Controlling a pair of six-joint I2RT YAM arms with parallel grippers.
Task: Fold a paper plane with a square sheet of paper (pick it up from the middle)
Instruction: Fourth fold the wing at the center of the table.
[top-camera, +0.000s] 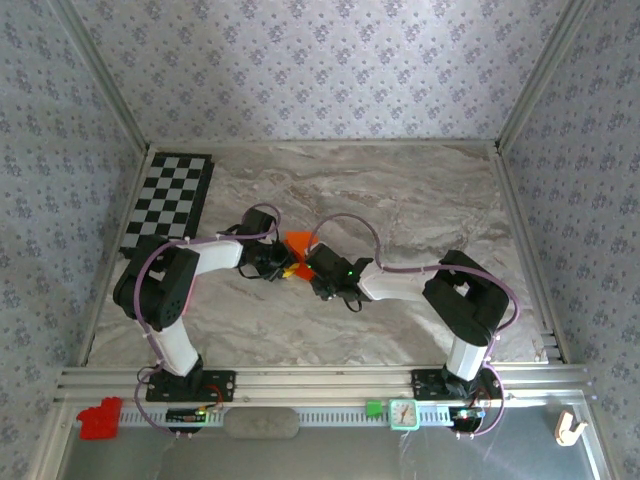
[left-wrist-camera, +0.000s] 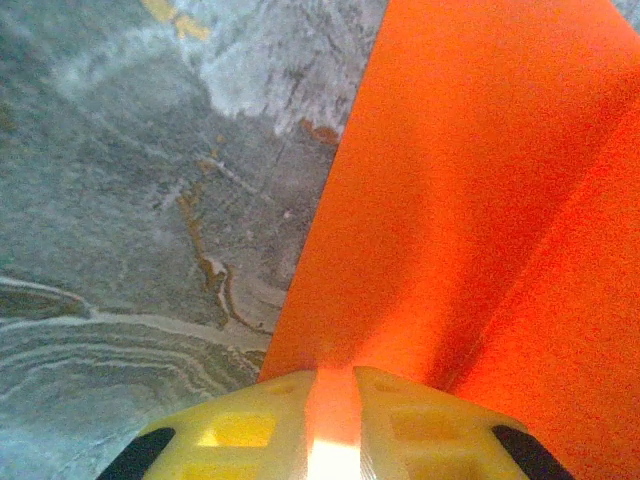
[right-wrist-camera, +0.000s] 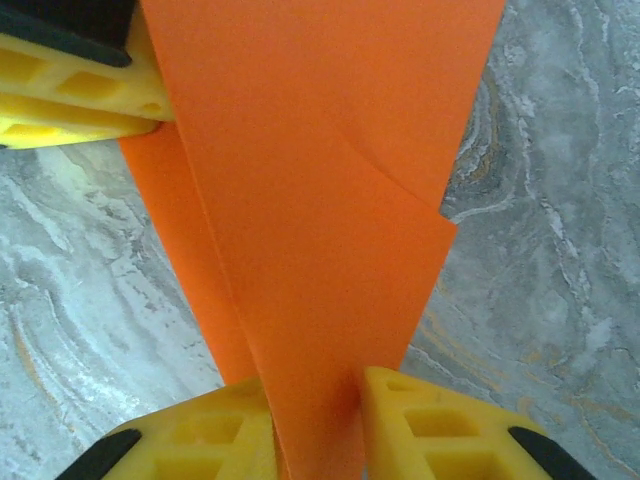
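Marble-grey table, patterned wallpaper walls, two arms meeting over the orange paper.
At the far left corner lies a checkerboard. Both arms reach inward with bent elbows, their wrists close together mid-table. The left gripper pinches the creased paper between nearly closed yellow fingers. The right gripper is still closing on it from the opposite side, and the sheet spans between them.

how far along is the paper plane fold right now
Done: the orange paper looks lifted off the table and already carries a crease and an overlapping flap. In hand: the left gripper pinches it and the right gripper is still closing on it from the opposite end. Left: it is not yet a narrow pointed dart, so more folds remain.
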